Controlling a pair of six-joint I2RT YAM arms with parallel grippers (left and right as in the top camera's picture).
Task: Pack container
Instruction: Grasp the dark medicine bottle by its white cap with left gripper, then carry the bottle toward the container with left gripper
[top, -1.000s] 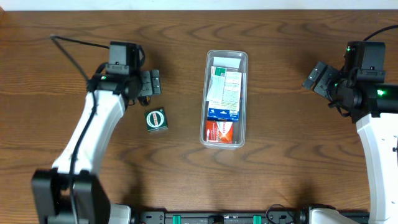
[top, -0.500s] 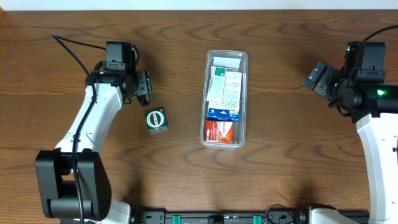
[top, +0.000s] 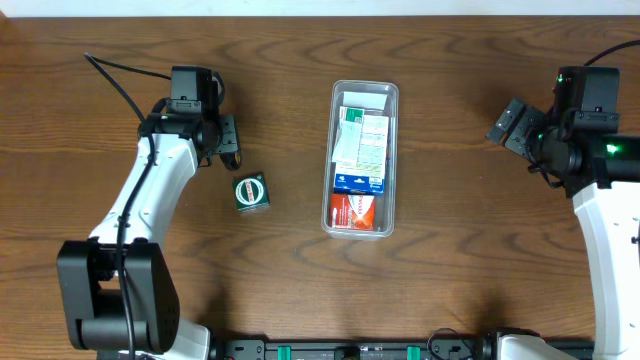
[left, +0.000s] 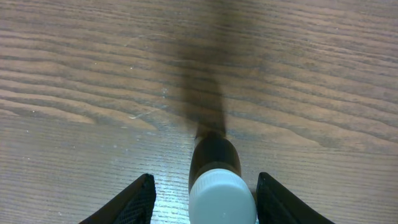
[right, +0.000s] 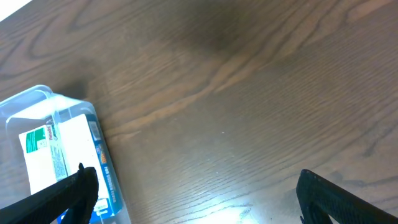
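Your left tool has its jaws spread, one on each side of a small dark bottle with a white cap. There is a clear gap on the left side. On the right the finger sits just beside the cap, and you cannot tell whether it touches. Nothing is clamped yet, so read this as the approach to a pick. The bottle sits off-centre in the jaws, close to the right finger, and its body points away from the wrist over the bare tabletop.

From overhead the bottle is hidden under the tool, so trust the wrist view for alignment. Just beside that arm, towards the near edge, lies a small green box, also unpacked.

The container stands well apart to the right, in the middle of the tabletop. It already holds a white-and-green box, a blue one and a red one laid along its length.

Your right tool hovers wide open and empty on the far side of the container, with one corner of it in its view.

The next move looks like closing squarely on the bottle below the cap. After that you lift clear and carry it across without brushing the green box. Free room inside the container looks tight, so choose the drop spot with care
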